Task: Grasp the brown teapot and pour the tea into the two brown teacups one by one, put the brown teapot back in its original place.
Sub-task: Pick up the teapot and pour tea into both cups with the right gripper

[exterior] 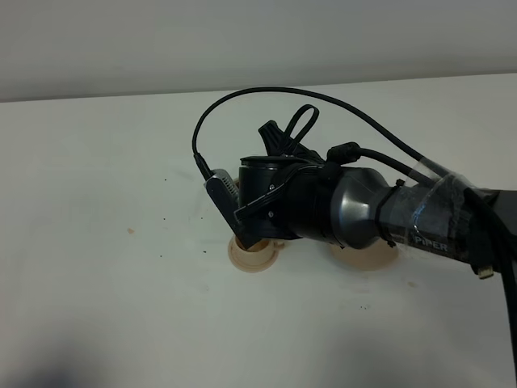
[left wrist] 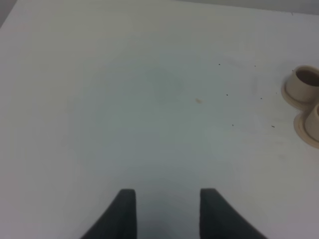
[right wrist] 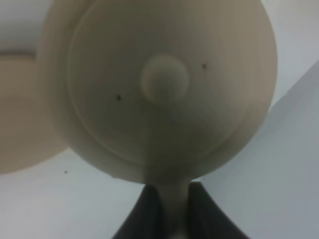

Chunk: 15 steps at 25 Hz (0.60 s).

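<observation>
Two pincers inspected.

Right pincer (right wrist: 173, 188): clenched on the loop handle (right wrist: 173, 216) of the brown teapot (right wrist: 164, 114). The dark fingers (right wrist: 142, 219) press against either side of the handle with no gap showing. The teapot is seen from over its lid, with the round knob (right wrist: 164, 79) at the centre and two small dark specks on the lid. Whether the pot's base rests on anything or hangs clear cannot be told. Beside the pot lies a broad flat tan surface (right wrist: 20, 124), out of focus; which piece of the set it is cannot be told. White counter (right wrist: 279, 164) shows on the pot's other side.

From the high camera, the right arm (exterior: 371, 210) reaches in from the counter's right edge to its middle. Its wrist is rolled over and a black cable (exterior: 242, 95) loops above it. The arm hides the teapot altogether. A small tan saucer (exterior: 257, 260) shows just under the wrist's end. Part of a tan disc (exterior: 363, 257) shows under the forearm, nearer the right edge.

Left pincer (left wrist: 167, 191): released, with its fingers (left wrist: 124, 214) well apart above the white counter. Well away from it, side by side, are the first teacup (left wrist: 305, 82), upright on its saucer (left wrist: 294, 99), and the second teacup (left wrist: 314, 122), cut off by the frame edge. Small dark specks lie scattered on the counter near the cups.
</observation>
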Available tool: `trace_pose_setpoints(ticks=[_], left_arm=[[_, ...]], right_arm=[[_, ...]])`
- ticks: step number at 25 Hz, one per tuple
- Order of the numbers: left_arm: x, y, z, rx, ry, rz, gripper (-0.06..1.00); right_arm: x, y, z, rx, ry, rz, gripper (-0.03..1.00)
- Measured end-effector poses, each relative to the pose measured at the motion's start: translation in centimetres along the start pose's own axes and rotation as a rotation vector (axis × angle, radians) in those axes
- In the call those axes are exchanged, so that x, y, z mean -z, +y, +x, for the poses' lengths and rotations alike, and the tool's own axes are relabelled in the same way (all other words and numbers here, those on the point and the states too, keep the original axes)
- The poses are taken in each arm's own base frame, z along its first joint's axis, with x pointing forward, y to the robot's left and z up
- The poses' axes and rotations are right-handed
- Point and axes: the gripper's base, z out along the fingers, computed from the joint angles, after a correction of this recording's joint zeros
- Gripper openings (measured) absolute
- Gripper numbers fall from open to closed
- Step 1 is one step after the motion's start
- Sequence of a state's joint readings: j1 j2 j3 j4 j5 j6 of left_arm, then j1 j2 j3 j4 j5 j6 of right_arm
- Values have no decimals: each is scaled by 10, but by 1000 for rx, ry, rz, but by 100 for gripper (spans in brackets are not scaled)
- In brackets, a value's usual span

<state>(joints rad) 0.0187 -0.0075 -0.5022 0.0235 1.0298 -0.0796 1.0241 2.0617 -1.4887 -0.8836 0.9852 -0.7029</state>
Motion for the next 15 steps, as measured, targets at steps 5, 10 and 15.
trace_pose_setpoints(ticks=[5, 10, 15], left_arm=[[0, 0, 0, 0, 0, 0, 32], [0, 0, 0, 0, 0, 0, 32], [0, 0, 0, 0, 0, 0, 32]], right_arm=[[1, 0, 0, 14, 16, 9, 11], [1, -1, 0, 30, 15, 16, 11], [1, -2, 0, 57, 25, 26, 11]])
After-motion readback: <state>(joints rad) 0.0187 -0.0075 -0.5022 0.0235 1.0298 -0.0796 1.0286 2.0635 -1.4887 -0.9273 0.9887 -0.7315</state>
